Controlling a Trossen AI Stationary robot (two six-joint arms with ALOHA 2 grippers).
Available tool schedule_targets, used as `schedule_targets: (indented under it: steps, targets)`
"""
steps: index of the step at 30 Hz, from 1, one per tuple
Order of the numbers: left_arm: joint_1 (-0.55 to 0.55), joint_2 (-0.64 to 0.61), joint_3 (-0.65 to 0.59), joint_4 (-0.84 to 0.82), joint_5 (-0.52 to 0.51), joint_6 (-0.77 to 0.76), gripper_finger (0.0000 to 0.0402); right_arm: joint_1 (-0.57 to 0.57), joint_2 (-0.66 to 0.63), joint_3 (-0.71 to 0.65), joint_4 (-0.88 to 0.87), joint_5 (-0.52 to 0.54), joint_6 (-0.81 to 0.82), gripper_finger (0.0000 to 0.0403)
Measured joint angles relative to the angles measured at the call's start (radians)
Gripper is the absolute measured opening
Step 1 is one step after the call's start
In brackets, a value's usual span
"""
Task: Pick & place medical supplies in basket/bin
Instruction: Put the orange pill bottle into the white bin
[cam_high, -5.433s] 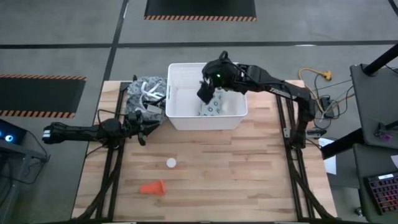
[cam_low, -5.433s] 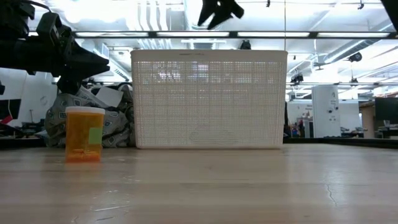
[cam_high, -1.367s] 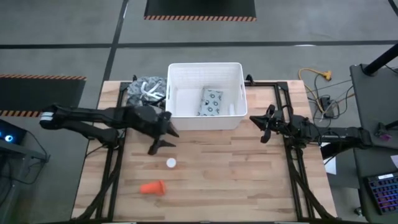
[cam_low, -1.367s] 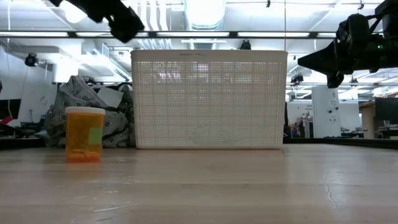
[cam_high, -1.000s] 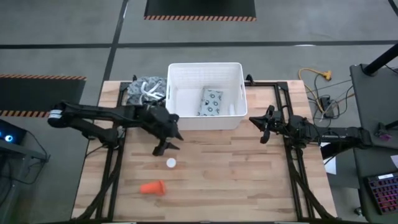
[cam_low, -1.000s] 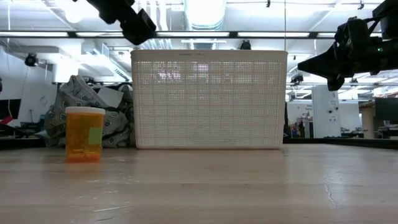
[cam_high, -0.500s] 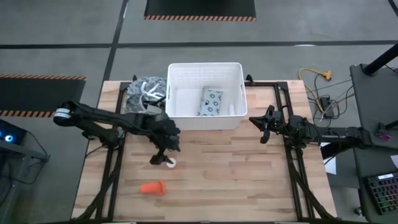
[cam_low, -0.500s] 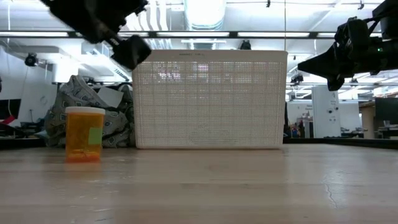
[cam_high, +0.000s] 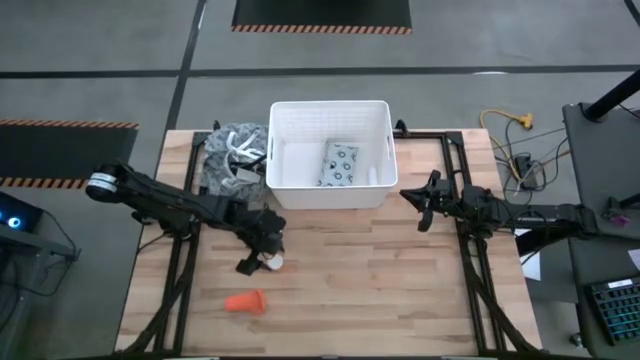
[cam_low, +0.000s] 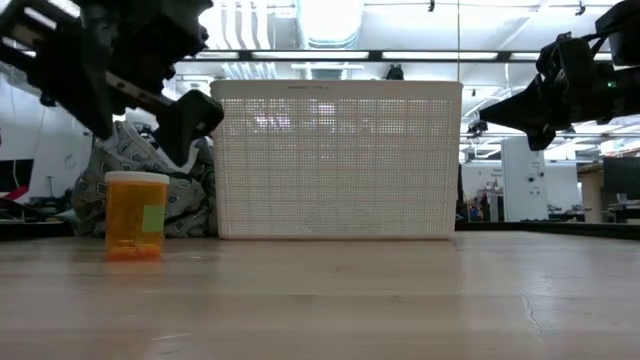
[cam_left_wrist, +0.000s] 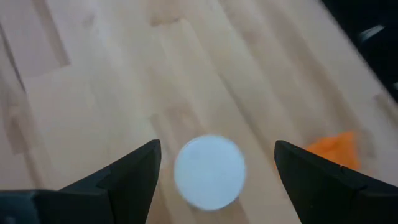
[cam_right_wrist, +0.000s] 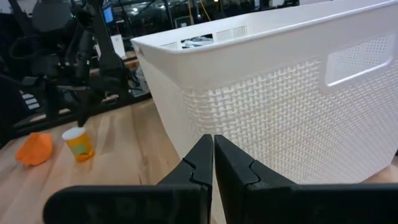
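The left hand (cam_high: 262, 260) hangs low over the middle of the wooden counter (cam_high: 400, 300), nearer its left edge than its right, with its two fingers (cam_left_wrist: 130, 177) spread wide on either side of the white-capped orange vial (cam_high: 273, 263), which stands upright on the wood; in the left wrist view the vial's round white cap lies between the fingertips with a gap on each side, so nothing is pinched. Toward the counter's near edge, slightly left of the vial, an orange piece (cam_high: 245, 301) lies on its side, apart from it. At the far left corner sits a grey and white heap of cloth and cords (cam_high: 231, 152), just beside the left wall of the white ribbed tub (cam_high: 330, 108), which stands at the middle of the far edge. Inside the tub a pale grey-green packet with ring marks (cam_high: 342, 163) lies on the floor, right of centre. Past the tub's right wall, by the counter's right edge, the right hand (cam_high: 420, 205) waits off the surface, its fingers (cam_right_wrist: 193, 165) pressed together and pointed toward the tub.
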Motion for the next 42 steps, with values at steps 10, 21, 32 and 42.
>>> schedule_targets:
  steps: [10, 21, 32, 42]
  targets:
    - [-0.027, 0.000, -0.075, 0.094, -0.054, 0.052, 0.0297, 0.000, 0.000, 0.000, -0.001, 0.001, -0.002, 0.0008]
    - [-0.036, 0.061, -0.077, 0.139, -0.092, 0.105, 0.0297, 0.000, -0.001, 0.000, -0.007, 0.025, -0.003, 0.0008]
    - [-0.036, 0.151, -0.077, 0.155, -0.091, 0.097, 0.0297, 0.000, -0.001, 0.000, -0.007, 0.034, -0.003, 0.0008]
    - [-0.036, 0.148, -0.077, 0.162, -0.090, 0.094, 0.0297, 0.000, -0.001, 0.000, -0.007, 0.035, -0.003, 0.0008]
